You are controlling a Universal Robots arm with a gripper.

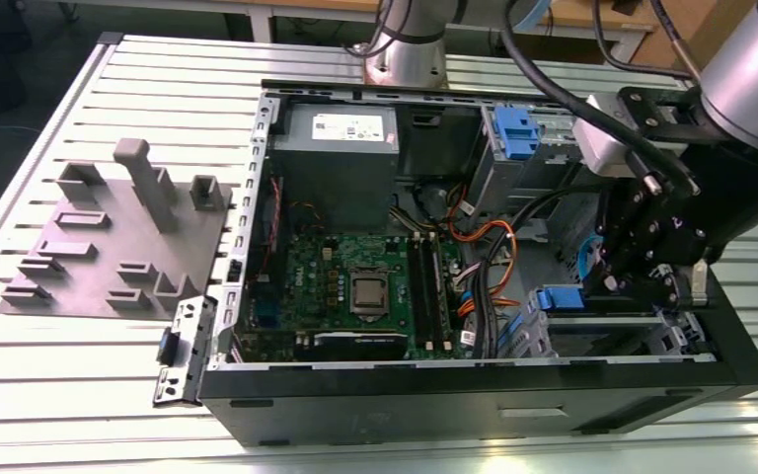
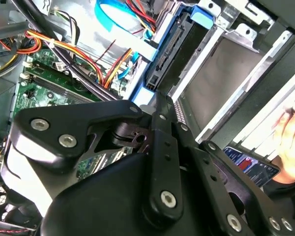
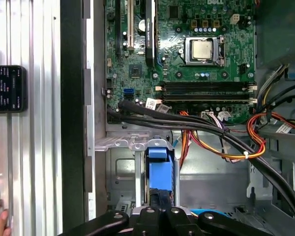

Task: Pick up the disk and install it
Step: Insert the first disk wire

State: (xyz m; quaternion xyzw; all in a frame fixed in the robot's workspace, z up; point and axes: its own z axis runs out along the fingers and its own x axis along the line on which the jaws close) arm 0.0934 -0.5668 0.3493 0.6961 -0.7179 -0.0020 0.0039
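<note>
Starting at the exterior view's left, a grey fixture plate (image 1: 103, 247) with raised blocks sits on the slatted metal table (image 1: 63, 395), just beside the open computer case (image 1: 485, 395). Into the case now: the grey power supply (image 1: 340, 158) lies at the far end, and the green motherboard (image 1: 340, 267) with its CPU socket (image 1: 368, 293) is nearer the camera. Orange cables (image 1: 485, 237) loop across towards the drive side. Further right, a drive cage with a blue latch (image 1: 517, 133) stands against the far wall.

And here's the disk (image 1: 561, 298), standing on edge in the drive bay at the case's near right corner. Its blue rails show plainly in both wrist views (image 3: 160, 167), and its dark connector edge (image 2: 168, 46) faces the camera in the second. The black gripper (image 1: 610, 288) is right down on it. In the first wrist view the gripper (image 3: 160, 214) has its fingers drawn in tight above the disk's thin end, holding nothing.

Outside the case wall, a dark handheld device (image 3: 7, 88) lies on the table, and a person's hand (image 2: 291, 140) rests near it.
</note>
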